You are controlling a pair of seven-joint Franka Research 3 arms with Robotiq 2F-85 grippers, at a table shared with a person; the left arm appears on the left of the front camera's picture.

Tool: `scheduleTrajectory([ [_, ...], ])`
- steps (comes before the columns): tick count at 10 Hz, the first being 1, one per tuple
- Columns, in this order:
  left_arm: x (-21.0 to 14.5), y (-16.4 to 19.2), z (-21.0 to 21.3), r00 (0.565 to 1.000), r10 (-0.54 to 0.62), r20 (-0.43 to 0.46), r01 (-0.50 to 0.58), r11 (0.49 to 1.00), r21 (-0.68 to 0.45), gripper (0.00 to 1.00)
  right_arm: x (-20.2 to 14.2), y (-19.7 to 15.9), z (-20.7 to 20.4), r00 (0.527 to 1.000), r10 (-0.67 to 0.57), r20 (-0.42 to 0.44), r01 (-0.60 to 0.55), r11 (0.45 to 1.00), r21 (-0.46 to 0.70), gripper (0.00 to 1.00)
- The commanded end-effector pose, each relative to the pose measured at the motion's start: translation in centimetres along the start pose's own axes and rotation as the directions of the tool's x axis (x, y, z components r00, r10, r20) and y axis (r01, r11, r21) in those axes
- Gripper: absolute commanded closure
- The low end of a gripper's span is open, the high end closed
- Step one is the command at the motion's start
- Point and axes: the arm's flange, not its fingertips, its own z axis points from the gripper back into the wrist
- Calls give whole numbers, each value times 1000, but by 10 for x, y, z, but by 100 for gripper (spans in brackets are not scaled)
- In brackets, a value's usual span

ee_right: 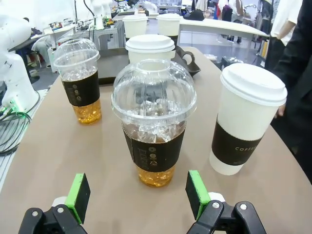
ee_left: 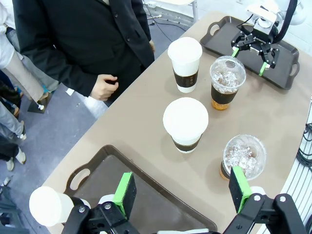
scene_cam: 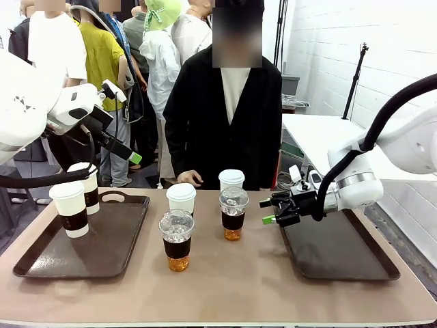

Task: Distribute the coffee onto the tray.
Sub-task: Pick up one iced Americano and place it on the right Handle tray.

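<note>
Smooth tan bench (scene_cam: pixel 225 287) carries two dark brown handled trays (scene_cam: pixel 116 239); two white paper cups (scene_cam: pixel 70 208) stand on the left one, with two more and two clear dome-lidded iced coffees (scene_cam: pixel 177 239) mid-frame between them. One cup's brown band (ee_right: pixel 234 144) reads "COFFE". Left jaws hang open and empty, upper left; right jaws gape level at an iced coffee.

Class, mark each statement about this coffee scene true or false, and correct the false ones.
1. Two white paper cups stand on the left tray. True.
2. One iced coffee stands on the right tray. False: both iced coffees stand on the table, between the trays.
3. The right gripper is open and faces an iced coffee. True.
4. The left gripper holds a paper cup. False: the left gripper is open and holds nothing.
</note>
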Motion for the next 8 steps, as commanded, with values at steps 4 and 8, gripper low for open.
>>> scheduleTrajectory([
  [4, -1, 1, 0, 1000, 5, 2, -5, 1000, -9, 0, -14, -26, -32, 998, 17, 65, -17, 1000, 4, 0],
  [8, -1, 1, 0, 1000, 5, 2, -5, 1000, -9, 0, -17, -39, -53, 996, -6, 94, 2, 999, 41, 0],
])
